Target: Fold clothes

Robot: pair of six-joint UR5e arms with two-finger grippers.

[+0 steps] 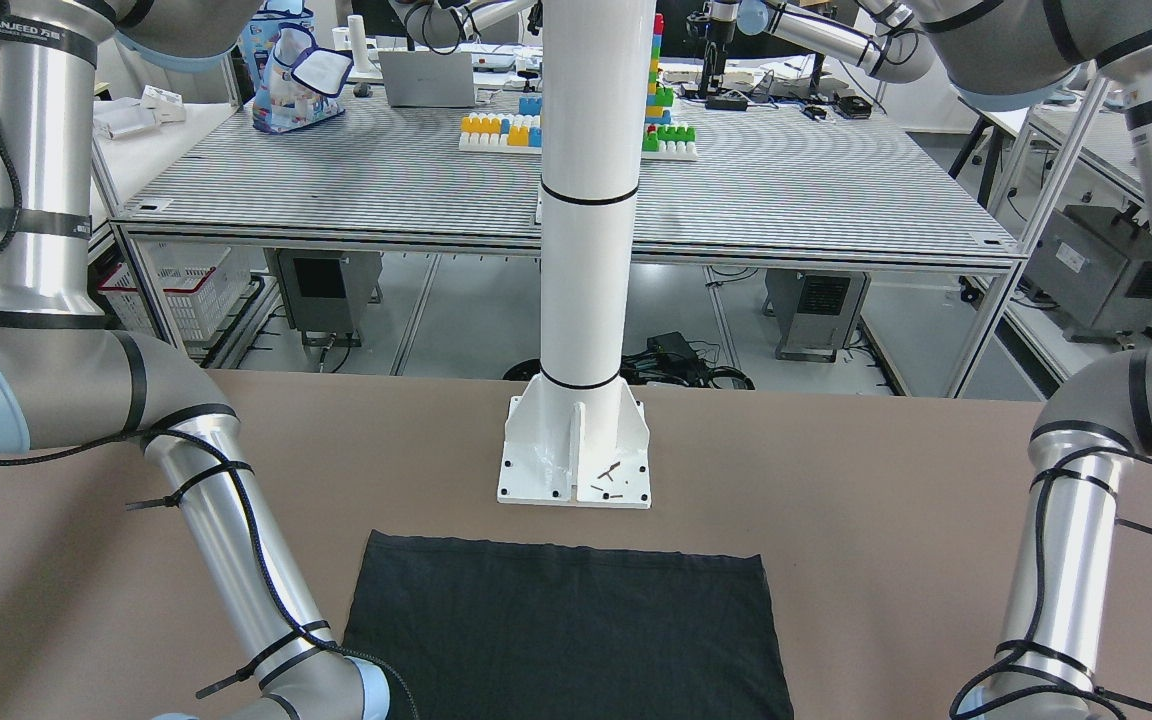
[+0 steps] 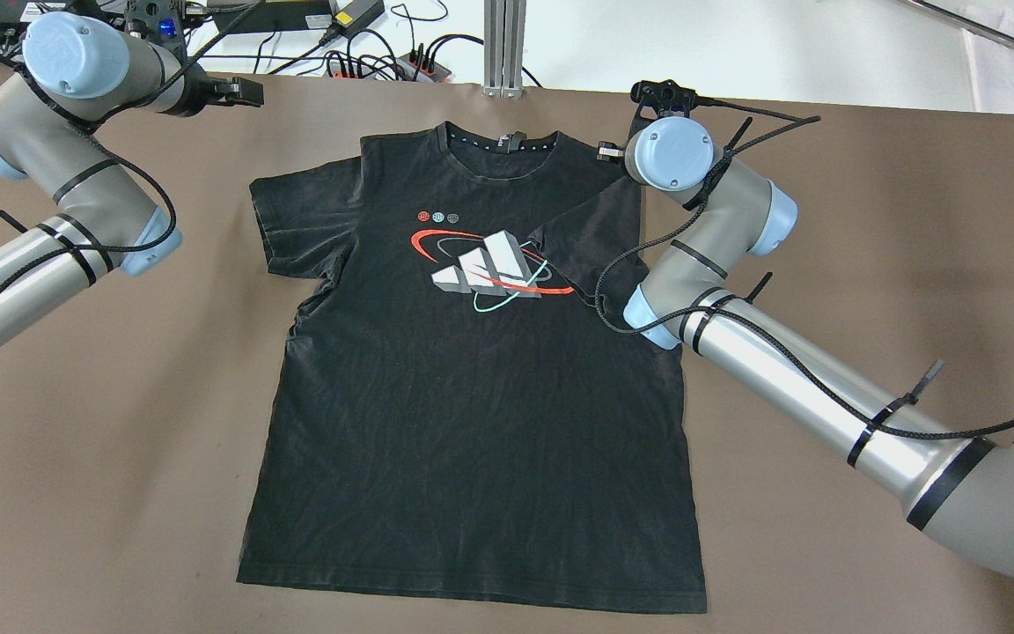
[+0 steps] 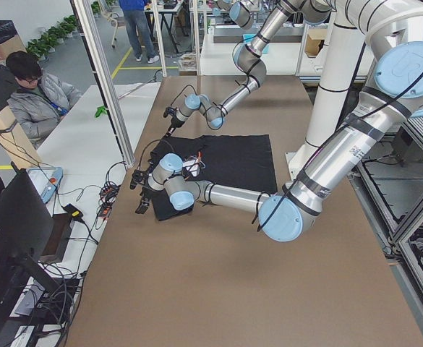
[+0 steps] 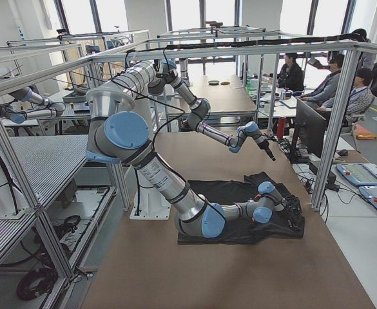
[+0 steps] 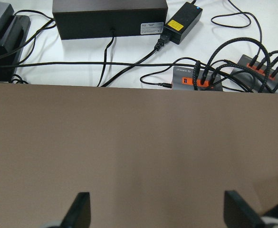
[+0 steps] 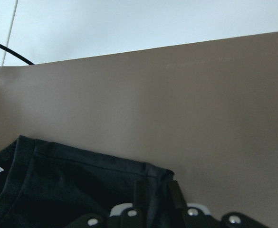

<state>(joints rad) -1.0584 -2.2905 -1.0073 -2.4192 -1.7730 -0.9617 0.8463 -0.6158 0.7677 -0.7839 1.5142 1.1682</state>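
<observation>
At the middle of the overhead view the black shirt [image 2: 472, 396] lay flat, front up, on the brown worktop [image 2: 120, 493], its collar toward the top of the frame. Its sleeve at the right [image 2: 577, 238] lay folded in over the print, while the sleeve at the left [image 2: 296, 211] was spread out. The right gripper [image 6: 156, 192] sat at the shoulder beside the collar, its jaws nearly together and seemingly pinching the shirt's edge. The left gripper [image 5: 158, 211] hovered over bare worktop at the upper left, apart from the shirt, with its jaws wide apart and holding nothing.

The step looked like folding the sides in. To do it well, the pinched shoulder should travel low and straight, so the crease ran parallel to the side seam, and the other sleeve wanted a matching fold.

A power strip [image 5: 196, 78] lay just beyond the worktop's far edge. The white post [image 1: 586, 250] stood near the hem. The right arm's cable [image 2: 599, 299] hung over the cloth and could snag it.
</observation>
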